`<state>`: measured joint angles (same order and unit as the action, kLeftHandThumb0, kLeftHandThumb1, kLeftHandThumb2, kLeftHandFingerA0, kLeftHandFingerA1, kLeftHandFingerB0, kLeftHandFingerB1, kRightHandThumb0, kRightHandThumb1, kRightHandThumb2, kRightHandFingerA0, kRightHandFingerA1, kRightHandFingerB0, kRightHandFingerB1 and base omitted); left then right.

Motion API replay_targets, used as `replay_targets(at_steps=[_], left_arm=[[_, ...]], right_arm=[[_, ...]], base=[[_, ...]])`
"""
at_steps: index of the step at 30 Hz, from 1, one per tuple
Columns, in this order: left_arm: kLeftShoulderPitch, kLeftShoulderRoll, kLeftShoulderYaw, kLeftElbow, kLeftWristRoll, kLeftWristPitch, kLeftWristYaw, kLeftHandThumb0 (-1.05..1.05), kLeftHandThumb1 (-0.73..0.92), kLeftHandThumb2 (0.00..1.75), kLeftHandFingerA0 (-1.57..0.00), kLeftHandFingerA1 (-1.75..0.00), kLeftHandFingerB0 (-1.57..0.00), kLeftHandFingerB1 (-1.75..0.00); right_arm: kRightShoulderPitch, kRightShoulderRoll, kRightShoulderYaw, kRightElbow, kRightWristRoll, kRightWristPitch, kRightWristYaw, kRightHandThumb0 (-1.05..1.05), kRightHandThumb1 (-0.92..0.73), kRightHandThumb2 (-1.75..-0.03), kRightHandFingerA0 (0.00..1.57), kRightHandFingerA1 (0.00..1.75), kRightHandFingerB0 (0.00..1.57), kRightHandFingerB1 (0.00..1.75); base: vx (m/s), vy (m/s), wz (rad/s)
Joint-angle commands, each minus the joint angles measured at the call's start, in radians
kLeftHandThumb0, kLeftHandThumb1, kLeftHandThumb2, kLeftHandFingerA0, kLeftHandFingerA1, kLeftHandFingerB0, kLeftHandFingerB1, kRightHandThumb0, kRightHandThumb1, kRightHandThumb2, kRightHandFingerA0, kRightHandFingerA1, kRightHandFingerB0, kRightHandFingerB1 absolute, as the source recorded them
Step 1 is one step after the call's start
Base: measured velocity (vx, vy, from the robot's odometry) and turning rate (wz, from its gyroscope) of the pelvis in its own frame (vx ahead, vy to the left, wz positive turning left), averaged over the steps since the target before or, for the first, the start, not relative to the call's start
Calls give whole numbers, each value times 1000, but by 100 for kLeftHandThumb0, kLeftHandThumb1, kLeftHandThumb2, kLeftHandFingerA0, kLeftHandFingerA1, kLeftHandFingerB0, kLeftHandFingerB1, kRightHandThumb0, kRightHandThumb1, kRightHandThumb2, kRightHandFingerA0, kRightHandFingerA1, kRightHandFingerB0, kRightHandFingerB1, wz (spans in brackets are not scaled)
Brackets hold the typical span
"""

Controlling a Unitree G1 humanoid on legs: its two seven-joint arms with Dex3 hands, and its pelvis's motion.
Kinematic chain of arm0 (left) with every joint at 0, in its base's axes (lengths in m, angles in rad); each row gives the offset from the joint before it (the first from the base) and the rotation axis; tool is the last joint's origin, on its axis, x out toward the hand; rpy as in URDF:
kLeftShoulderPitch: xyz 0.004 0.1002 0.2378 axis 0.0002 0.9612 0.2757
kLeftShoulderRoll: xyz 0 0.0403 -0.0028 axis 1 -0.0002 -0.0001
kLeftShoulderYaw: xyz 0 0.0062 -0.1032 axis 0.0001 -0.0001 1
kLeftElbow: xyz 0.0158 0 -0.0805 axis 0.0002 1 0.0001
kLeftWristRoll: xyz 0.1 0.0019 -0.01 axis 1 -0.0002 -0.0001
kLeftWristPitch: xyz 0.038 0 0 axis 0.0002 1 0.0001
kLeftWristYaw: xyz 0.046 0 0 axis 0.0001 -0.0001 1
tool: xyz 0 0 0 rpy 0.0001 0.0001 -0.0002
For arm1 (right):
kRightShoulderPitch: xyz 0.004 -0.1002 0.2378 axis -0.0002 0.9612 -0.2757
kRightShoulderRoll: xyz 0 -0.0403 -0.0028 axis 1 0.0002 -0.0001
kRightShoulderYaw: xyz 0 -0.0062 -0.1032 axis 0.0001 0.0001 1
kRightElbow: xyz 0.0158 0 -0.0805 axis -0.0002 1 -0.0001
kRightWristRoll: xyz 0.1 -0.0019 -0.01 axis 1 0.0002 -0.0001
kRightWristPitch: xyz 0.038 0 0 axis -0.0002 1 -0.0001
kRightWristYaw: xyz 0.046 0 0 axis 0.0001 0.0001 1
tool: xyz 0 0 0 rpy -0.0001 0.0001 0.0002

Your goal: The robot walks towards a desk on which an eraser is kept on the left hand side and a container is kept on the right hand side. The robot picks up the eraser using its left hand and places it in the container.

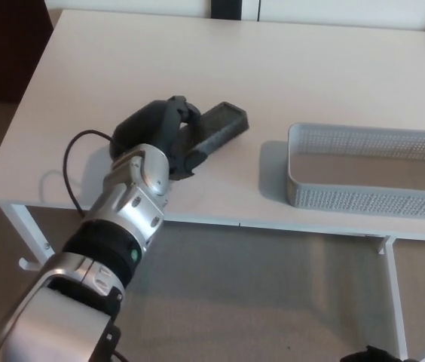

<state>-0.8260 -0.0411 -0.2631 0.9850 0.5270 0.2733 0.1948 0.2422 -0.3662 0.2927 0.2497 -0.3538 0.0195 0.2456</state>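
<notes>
Left hand [158,132] over the white surface [122,60], fingers [186,113] wrapped round the dark eraser [220,124], its far end poking right and tilted up; no readable writing on it; grey mesh container [371,197] sits well apart, right.

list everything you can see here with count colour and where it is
desk: 1, white, fills the upper part of the view, its white legs showing below
eraser: 1, dark grey-black, near the desk's front middle, held in the left hand, its free end pointing toward the container
container: 1, light grey perforated basket, on the desk's right side, nothing visible inside
floor: beige, below the desk's front edge
cable: 1, black, looping beside the left wrist
left hand: 1, black, closed around the eraser, on a silver forearm rising from the bottom left
right hand: 1, black, just showing at the bottom edge, right of centre
</notes>
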Motion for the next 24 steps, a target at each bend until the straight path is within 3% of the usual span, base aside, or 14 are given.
replay_targets(at_steps=[1,4,5,8,9,11,12,13,16,17,18,19,20,24], left_arm=[[-13,20,1,-29,-24,-17,-3,-34,74,62,-66,-113,-60,-48],[-10,18,-17,-74,-6,-20,21,-35,60,95,-85,-113,-57,-65],[-6,20,-17,-85,-10,-24,19,-35,69,62,-74,-116,-63,-50],[-1,20,-29,-135,-5,-43,19,-35,70,60,-77,-76,-61,-44],[4,16,-33,-160,-6,-59,28,-37,57,93,-79,-87,-58,-63],[11,4,-51,-216,5,-33,28,-33,68,60,-86,-107,-65,-48],[22,-8,-46,-271,-16,-36,10,-33,58,94,-93,-113,-61,-65],[27,-8,-53,-297,-13,-41,5,-31,69,61,-80,-116,-66,-48],[45,-16,-85,-409,10,30,-29,-34,71,62,-83,-118,-64,-46],[61,-17,-91,-449,9,17,-22,-34,59,94,-90,-113,-56,-62],[62,-20,-105,-498,19,36,-39,-34,69,62,-81,-127,-64,-48],[62,-19,-114,-523,23,49,-56,-36,69,63,-80,-97,-62,-48],[60,-21,-123,-549,30,69,-70,-36,61,95,-81,-83,-58,-63],[75,-42,-139,-616,34,100,-59,-33,69,61,-89,-96,-67,-47]], right_arm=[[2,-16,0,8,-5,-6,0,-58,-77,-73,11,76,13,58],[1,-22,8,0,-22,4,-2,-57,-78,-73,10,74,13,57],[0,-22,9,0,-21,4,-2,-56,-78,-73,11,74,13,56],[-3,-19,9,-4,-20,14,1,-57,-77,-73,11,74,13,57],[-6,-19,9,-5,-20,19,4,-57,-77,-73,11,73,13,56],[-6,-18,9,-7,-20,25,6,-57,-77,-74,12,74,13,56],[-5,-19,10,-9,-18,21,7,-57,-77,-73,13,75,13,56],[-4,-20,10,-10,-19,20,7,-57,-77,-74,10,72,13,56],[-3,-24,13,-5,-17,8,12,-57,-77,-74,11,71,13,55],[-4,-26,14,0,-14,4,15,-57,-77,-74,10,70,12,55],[-8,-23,14,10,-12,-3,12,-57,-77,-74,10,71,13,56],[-10,-22,15,12,-13,2,12,-58,-77,-73,10,71,13,55],[-9,-21,15,12,-11,4,13,-58,-77,-73,10,73,13,56],[-6,-17,10,21,5,-3,23,-57,-77,-73,12,74,13,55]], base=[[0,0,0],[0,0,0],[0,0,0],[0,0,0],[0,0,0],[0,0,0],[0,0,0],[0,0,0],[0,0,0],[0,0,0],[0,0,0],[0,0,0],[0,0,0],[0,0,0]])
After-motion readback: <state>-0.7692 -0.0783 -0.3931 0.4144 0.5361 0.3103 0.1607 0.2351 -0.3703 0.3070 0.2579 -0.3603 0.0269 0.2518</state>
